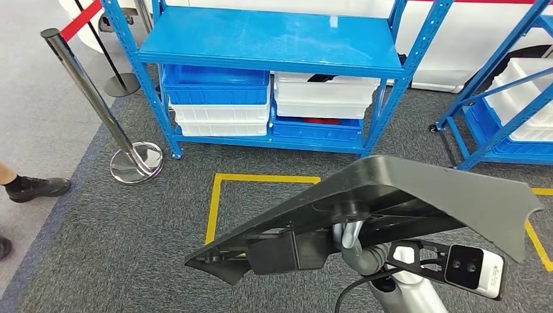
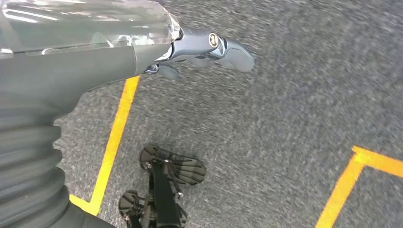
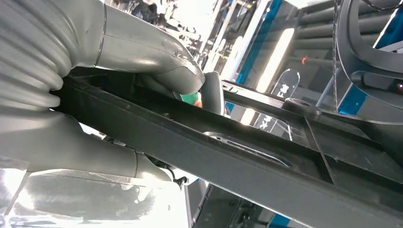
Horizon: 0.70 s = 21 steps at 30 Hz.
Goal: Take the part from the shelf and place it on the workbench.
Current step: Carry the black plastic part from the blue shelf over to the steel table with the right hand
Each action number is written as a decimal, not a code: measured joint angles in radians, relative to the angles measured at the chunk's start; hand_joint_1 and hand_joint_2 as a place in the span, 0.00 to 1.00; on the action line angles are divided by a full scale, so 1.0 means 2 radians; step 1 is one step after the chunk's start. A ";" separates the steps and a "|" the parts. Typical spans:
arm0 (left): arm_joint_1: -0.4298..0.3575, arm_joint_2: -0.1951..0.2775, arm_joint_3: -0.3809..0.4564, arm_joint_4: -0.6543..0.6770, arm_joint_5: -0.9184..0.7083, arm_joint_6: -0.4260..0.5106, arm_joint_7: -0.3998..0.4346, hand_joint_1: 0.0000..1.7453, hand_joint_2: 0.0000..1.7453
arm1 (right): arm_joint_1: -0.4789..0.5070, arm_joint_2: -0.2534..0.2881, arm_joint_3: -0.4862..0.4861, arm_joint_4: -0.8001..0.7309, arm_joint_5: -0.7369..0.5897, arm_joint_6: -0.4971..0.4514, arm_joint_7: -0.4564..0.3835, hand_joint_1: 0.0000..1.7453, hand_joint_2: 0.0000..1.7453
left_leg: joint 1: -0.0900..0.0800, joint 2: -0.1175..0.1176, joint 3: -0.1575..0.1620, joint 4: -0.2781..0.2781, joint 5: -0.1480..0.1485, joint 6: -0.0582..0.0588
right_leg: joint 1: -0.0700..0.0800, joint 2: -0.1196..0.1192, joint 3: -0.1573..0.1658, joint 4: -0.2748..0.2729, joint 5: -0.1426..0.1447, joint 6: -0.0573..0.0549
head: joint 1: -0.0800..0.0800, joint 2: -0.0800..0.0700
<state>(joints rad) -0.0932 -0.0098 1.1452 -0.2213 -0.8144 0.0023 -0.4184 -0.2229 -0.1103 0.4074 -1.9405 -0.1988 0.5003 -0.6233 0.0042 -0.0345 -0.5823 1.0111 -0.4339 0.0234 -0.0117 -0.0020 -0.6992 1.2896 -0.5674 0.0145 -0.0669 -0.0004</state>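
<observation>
I am carrying the part [image 1: 391, 195], a long black panel, tilted over the carpet in front of the blue shelf [image 1: 274, 42]. My right hand [image 3: 95, 95] is gripping its ribbed edge, thumb on one side and fingers on the other. My left hand [image 2: 209, 50] is hanging over the floor, fingers curled and holding nothing. I am gripping near the middle, but the tilted panel could twist and slip as I am turning.

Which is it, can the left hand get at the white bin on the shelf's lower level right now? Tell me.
Probably not: the left hand hangs over the carpet floor, and the white bin sits under the blue shelf, across the carpet.
</observation>
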 joint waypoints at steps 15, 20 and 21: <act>0.001 0.008 0.000 0.000 -0.005 0.008 0.011 0.00 1.00 | -0.011 0.005 0.000 0.003 0.005 -0.005 0.001 0.98 1.00 | 0.005 0.013 -0.064 0.135 -0.056 -0.031 | 0.000 -0.025 0.068 -0.142 0.056 -0.020 | 0.000 0.000; 0.001 0.015 0.000 -0.001 0.000 0.014 0.015 0.00 1.00 | -0.012 0.002 0.001 0.010 0.021 -0.005 0.000 0.98 1.00 | 0.003 0.046 0.007 0.002 -0.006 -0.023 | 0.004 -0.050 0.069 -0.138 0.053 -0.011 | 0.000 0.000; 0.002 0.015 0.001 -0.001 0.002 0.018 0.015 0.00 1.00 | -0.013 0.002 0.002 0.012 0.025 -0.005 0.000 0.98 1.00 | 0.001 0.044 0.006 0.001 -0.006 -0.019 | 0.004 -0.053 0.069 -0.138 0.053 -0.008 | 0.000 0.000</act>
<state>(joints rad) -0.0890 0.0194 1.1467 -0.2230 -0.8099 0.0374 -0.3878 -0.2481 -0.1072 0.4108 -1.9160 -0.1496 0.4905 -0.6229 0.0066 0.0536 -0.5704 1.0135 -0.4465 -0.0140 -0.0029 -0.1085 -0.5606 1.0141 -0.4613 -0.0023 -0.0670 -0.0004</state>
